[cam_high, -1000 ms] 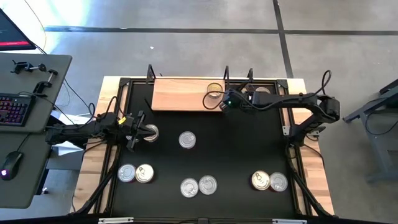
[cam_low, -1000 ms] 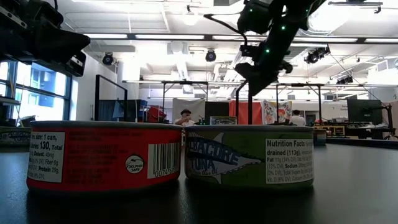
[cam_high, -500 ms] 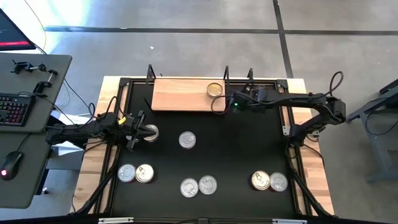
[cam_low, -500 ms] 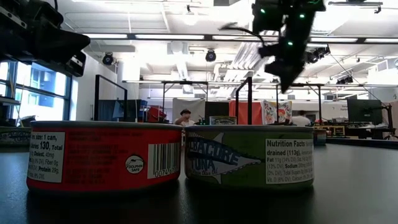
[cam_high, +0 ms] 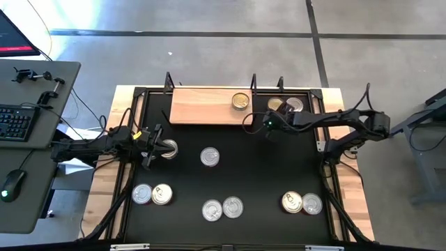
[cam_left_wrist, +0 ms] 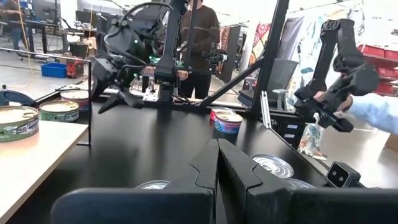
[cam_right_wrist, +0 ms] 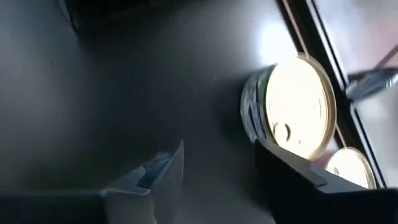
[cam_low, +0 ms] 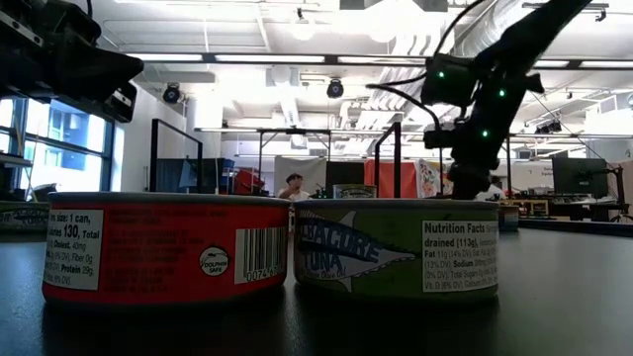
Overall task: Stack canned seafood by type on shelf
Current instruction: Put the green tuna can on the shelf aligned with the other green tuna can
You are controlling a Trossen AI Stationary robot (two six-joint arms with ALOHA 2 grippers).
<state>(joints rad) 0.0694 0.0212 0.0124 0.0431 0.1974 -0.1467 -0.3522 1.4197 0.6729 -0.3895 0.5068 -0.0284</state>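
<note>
The wooden board (cam_high: pixel 205 104) lies at the mat's far edge with one gold-lidded tin (cam_high: pixel 240 100) resting on its right end. Two more tins (cam_high: pixel 286 104) sit on the mat to the board's right. My right gripper (cam_high: pixel 267 124) hovers open and empty just near of them; its wrist view shows a gold-lidded tin (cam_right_wrist: pixel 292 106) ahead of its fingers. My left gripper (cam_high: pixel 155 148) is shut at the mat's left, just beside a silver tin (cam_high: pixel 169 148). Several tins lie across the near half of the mat, in pairs (cam_high: pixel 152 194), (cam_high: pixel 222 208), (cam_high: pixel 301 203).
A single tin (cam_high: pixel 210 156) sits mid-mat. In the low view a red tin (cam_low: pixel 168 247) and a green tuna tin (cam_low: pixel 396 247) stand side by side up front. Black frame rails edge the mat. A person's sleeve and hand (cam_left_wrist: pixel 373 109) show beyond the table.
My right gripper has drawn back from the gold-lidded tin on the board's right end, going toward the table's right and near edges and lower. The tin stays on the board. My left arm has kept still.
</note>
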